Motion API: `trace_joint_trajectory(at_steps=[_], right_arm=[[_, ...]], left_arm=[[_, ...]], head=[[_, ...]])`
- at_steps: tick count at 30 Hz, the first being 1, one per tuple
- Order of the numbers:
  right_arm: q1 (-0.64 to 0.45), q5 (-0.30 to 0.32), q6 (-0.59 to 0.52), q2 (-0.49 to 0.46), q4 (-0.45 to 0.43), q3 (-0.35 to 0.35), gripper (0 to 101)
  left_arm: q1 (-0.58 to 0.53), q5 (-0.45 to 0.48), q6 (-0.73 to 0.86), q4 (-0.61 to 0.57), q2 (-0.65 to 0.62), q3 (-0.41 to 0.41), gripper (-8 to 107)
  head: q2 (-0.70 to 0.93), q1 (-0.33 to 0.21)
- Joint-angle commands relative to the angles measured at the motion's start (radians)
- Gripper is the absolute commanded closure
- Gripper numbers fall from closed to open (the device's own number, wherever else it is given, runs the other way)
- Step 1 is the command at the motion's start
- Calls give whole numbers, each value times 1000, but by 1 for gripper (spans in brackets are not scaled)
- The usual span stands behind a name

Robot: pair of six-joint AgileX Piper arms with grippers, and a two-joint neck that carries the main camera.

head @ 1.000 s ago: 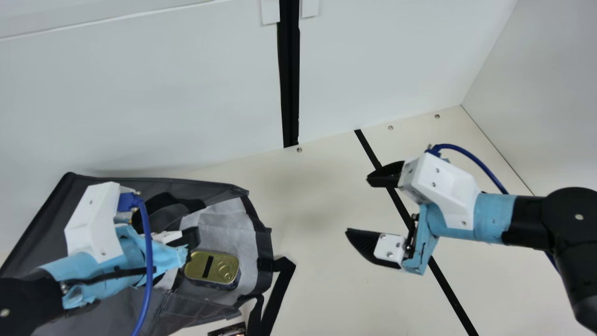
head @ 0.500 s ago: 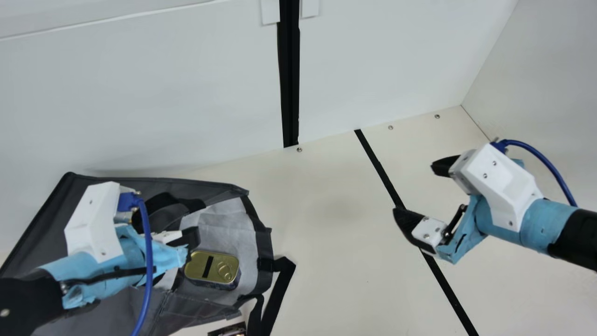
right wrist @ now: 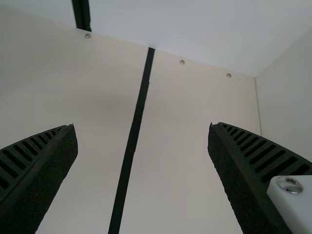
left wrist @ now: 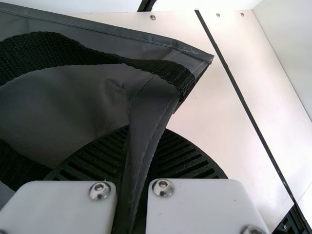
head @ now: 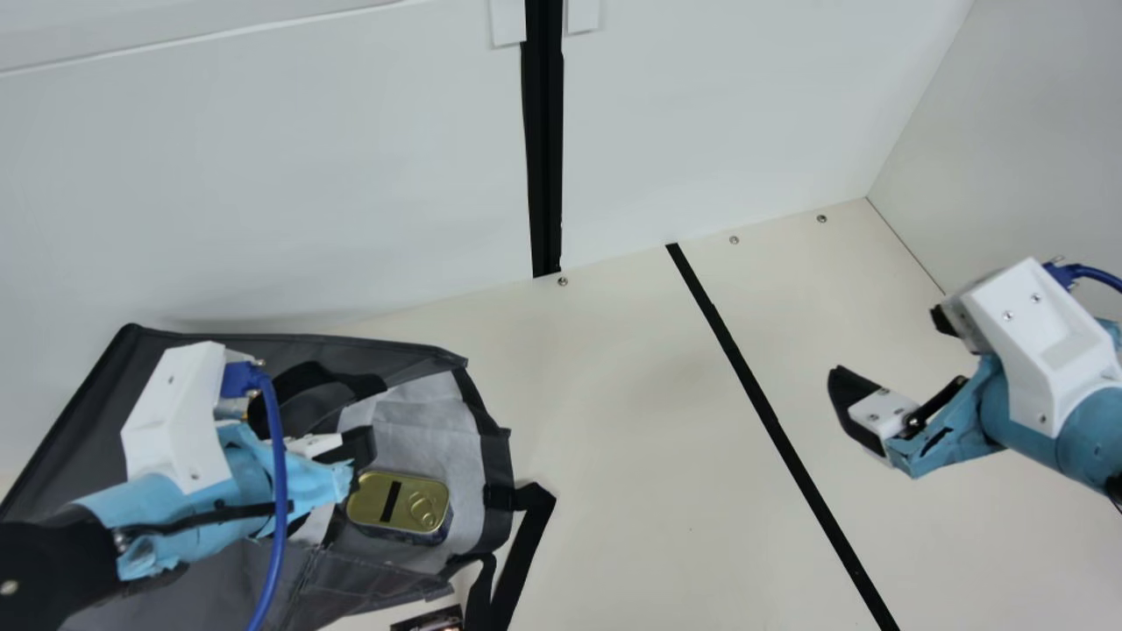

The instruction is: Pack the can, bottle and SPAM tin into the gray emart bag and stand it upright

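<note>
Main view: I see the SPAM tin [head: 397, 501] inside the gray emart bag [head: 412, 350], near my left gripper [head: 329, 445]; my right gripper [head: 887, 345] is released over the table [head: 631, 438]. Left wrist view: I'm clenching the bag's edge. Right wrist view: ribbed fingers [right wrist: 48, 175] stand apart.

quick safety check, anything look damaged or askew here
The left arm's blue wrap looks odd: its edge hangs ragged and loose near the gold-lidded tin. The gray bag lies slumped, not upright.
</note>
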Motion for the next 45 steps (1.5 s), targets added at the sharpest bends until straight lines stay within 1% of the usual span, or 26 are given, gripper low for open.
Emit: trace_joint_trajectory(at_steps=[1,6,11,21,30,39,45], right_arm=[[-9,-8,43,-3,-30,-9,6],[-22,-20,141,-13,-99,-38,6],[-20,-25,254,-22,-186,-71,6],[54,-17,495,-27,-382,-152,6],[175,28,712,-37,-554,-225,6],[330,93,915,-41,-713,-297,6],[439,131,1034,-41,-809,-333,6]], left_arm=[[0,0,0,0,0,0,107],[0,0,0,0,0,0,107],[0,0,0,0,0,0,107],[0,0,0,0,0,0,107],[0,0,0,0,0,0,107],[0,0,0,0,0,0,107],[0,0,0,0,0,0,107]], head=[[-1,-23],[-1,-23],[-1,-23],[-1,-23],[-1,-23],[-1,-23],[-1,-23]])
